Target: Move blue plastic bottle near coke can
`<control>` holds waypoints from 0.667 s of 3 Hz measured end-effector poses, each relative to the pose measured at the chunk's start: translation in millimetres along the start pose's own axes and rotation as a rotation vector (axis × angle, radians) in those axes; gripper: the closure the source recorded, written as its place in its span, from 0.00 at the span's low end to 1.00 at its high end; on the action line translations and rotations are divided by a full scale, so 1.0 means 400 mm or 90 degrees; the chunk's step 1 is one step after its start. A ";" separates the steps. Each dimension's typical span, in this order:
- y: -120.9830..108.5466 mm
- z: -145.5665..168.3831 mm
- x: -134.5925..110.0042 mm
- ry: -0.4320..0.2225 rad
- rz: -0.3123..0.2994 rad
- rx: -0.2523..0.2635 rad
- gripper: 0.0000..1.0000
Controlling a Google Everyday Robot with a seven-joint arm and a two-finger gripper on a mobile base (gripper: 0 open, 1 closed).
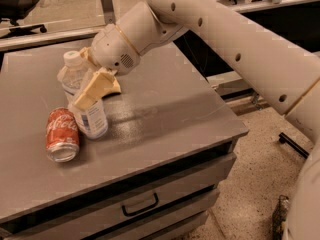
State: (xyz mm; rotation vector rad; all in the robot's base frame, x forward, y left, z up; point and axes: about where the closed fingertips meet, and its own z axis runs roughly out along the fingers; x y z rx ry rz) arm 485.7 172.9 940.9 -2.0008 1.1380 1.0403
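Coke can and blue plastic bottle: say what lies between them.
Nothing; camera view shows coke can right beside blue plastic bottle, gripper at the bottle's upper part.

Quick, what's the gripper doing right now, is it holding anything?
Gripper: opening at the tilted bottle, right beside the can.

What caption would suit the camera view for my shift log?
Tool at the upright blue plastic bottle, which stands right beside the coke can on the grey table.
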 end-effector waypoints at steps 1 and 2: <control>0.001 0.004 -0.003 0.000 -0.001 -0.002 0.00; 0.001 0.004 -0.003 0.000 -0.001 -0.002 0.00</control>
